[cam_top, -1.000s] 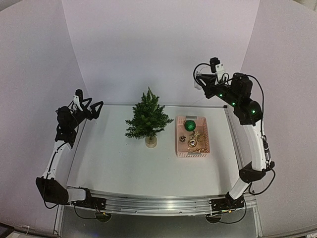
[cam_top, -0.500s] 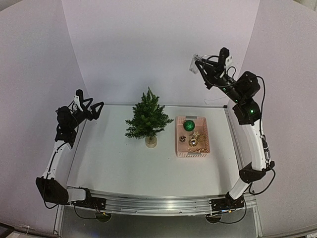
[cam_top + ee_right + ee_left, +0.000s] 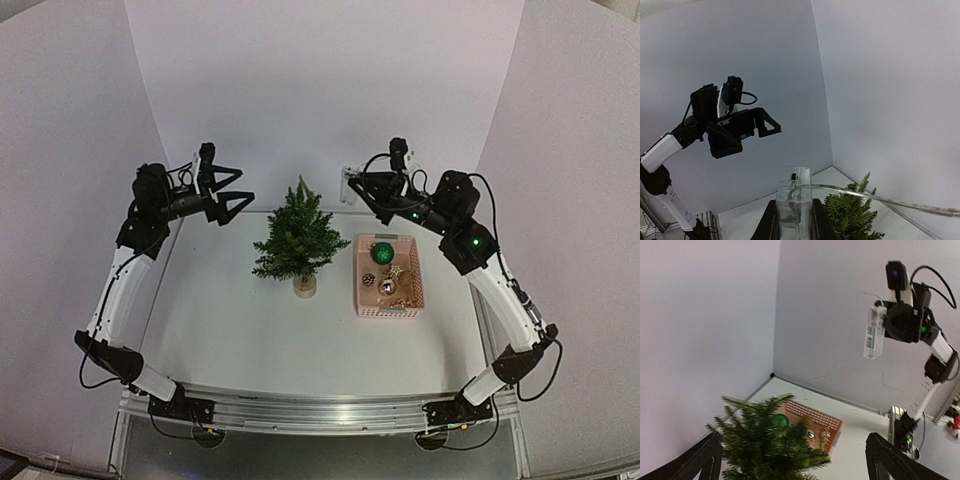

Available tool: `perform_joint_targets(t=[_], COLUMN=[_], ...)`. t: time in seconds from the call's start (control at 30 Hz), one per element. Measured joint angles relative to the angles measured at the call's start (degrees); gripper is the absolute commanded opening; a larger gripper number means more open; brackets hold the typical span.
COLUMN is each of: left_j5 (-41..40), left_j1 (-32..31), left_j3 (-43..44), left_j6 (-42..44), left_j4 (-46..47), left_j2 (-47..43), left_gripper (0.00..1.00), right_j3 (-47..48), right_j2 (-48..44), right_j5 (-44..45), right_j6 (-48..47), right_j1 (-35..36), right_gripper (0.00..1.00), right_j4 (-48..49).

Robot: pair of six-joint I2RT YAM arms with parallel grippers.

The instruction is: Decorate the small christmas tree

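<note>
The small christmas tree (image 3: pixel 298 240) stands upright at the table's back centre on its tan base (image 3: pixel 304 286). High to its right, my right gripper (image 3: pixel 357 187) is shut on a clear plastic battery box (image 3: pixel 349 185). In the right wrist view the battery box (image 3: pixel 794 197) sits between the fingers (image 3: pixel 771 224), a thin clear wire (image 3: pixel 865 196) arcs off to the right, and the tree (image 3: pixel 852 216) is below. My left gripper (image 3: pixel 236 193) hangs open, high to the tree's left, with nothing in it. The left wrist view looks over the tree (image 3: pixel 767 440) at the battery box (image 3: pixel 873 332).
A pink basket (image 3: pixel 412 288) stands right of the tree, holding a green ball (image 3: pixel 382 251) and gold ornaments (image 3: pixel 392 284). The basket (image 3: pixel 830 421) also shows behind the tree in the left wrist view. White walls close in the back and both sides.
My left arm has risen from the table's left edge and reached in toward the tree. My right gripper has swung left and down with the battery box, nearer the treetop.
</note>
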Motion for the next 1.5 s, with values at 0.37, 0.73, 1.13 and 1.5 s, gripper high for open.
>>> perform_joint_targets(t=[0.37, 0.73, 1.13, 1.5], left_j5=[7.2, 13.2, 13.1, 13.9], left_j1=[-20.2, -23.0, -23.1, -23.5], left_j3=[17.8, 7.1, 4.7, 4.0], left_j6=[13.4, 8.8, 1.7, 2.5], left_j4=[-17.9, -7.7, 0.1, 0.6], left_j2=[13.2, 10.2, 8.7, 8.1], left_gripper=[0.91, 0.73, 0.69, 0.66], right_j3=[-9.7, -11.7, -13.1, -16.0], right_j2=[-6.9, -5.9, -5.6, -5.3], right_j5=[-5.4, -8.6, -8.3, -5.7], right_j6=[2.7, 4.1, 3.9, 1.1], right_j1=[8.2, 11.1, 11.4, 11.4], right_gripper=[0.00, 0.00, 0.00, 0.00], right_j4=[6.7, 10.0, 13.8, 12.6])
